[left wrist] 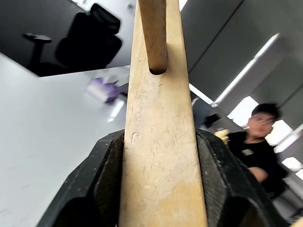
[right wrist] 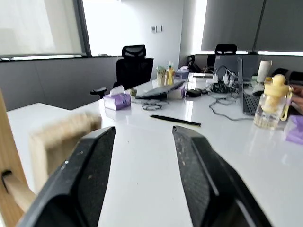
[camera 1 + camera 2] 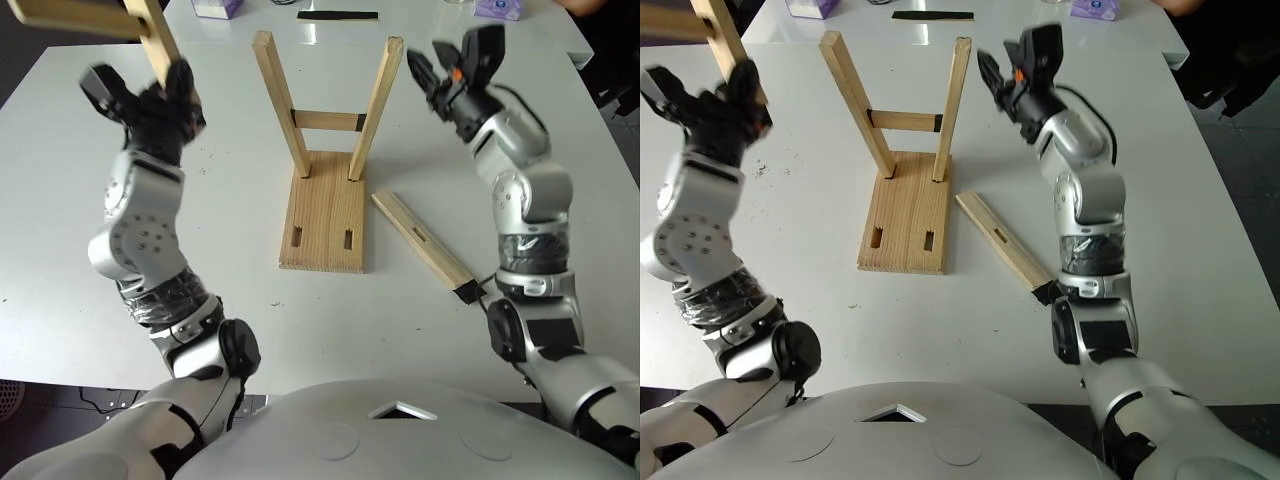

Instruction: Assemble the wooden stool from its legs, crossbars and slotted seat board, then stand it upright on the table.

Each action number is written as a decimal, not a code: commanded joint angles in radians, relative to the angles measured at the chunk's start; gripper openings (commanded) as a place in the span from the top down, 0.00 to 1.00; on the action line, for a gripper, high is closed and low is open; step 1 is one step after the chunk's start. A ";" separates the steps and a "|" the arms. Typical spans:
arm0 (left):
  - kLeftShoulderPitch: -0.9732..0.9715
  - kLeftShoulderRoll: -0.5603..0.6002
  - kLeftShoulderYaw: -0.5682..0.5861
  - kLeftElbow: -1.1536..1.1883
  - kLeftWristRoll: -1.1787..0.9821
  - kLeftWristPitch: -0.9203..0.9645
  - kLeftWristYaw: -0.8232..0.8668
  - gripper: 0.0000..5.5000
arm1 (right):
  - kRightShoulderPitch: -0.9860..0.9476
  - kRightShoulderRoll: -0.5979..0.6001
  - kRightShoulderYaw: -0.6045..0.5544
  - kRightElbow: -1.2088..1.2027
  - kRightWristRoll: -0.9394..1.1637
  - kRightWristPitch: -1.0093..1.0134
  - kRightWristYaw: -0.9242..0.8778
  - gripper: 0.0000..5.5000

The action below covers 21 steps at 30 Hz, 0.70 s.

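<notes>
The pale wooden slotted seat board [image 3: 322, 225] lies flat on the white table [image 3: 150, 260], long axis running away from the robot, and two square wooden legs [image 3: 280, 105] joined by a short crossbar [image 3: 325, 121] rise from its far end. The right gripper [image 3: 452, 55], fingers spread, hovers just beside the nearer leg's tip. The left gripper [image 3: 140, 80] is clamped on a third wooden leg [image 1: 161, 156] that points upward, well apart from the board.

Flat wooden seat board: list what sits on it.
Two pale wooden legs joined by a crossbar stand at its far end; two near slots lie empty. Leg ends are hidden.
</notes>
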 commanded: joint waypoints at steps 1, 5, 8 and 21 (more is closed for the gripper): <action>0.041 0.137 0.004 -0.120 -0.284 0.035 -0.245 0.64 | -0.132 -0.004 -0.025 -0.035 0.175 0.060 0.179 0.60; 0.143 0.235 -0.085 -0.149 -0.348 0.055 -0.437 0.64 | -0.196 -0.024 -0.080 -0.046 0.470 0.310 0.346 0.54; 0.235 0.288 -0.186 -0.178 -0.313 0.039 -0.582 0.64 | -0.224 -0.119 -0.070 -0.042 0.590 0.459 0.502 0.46; 0.281 0.387 -0.365 -0.173 -0.223 -0.068 -0.785 0.64 | -0.303 -0.235 -0.055 0.017 0.722 0.651 0.679 0.36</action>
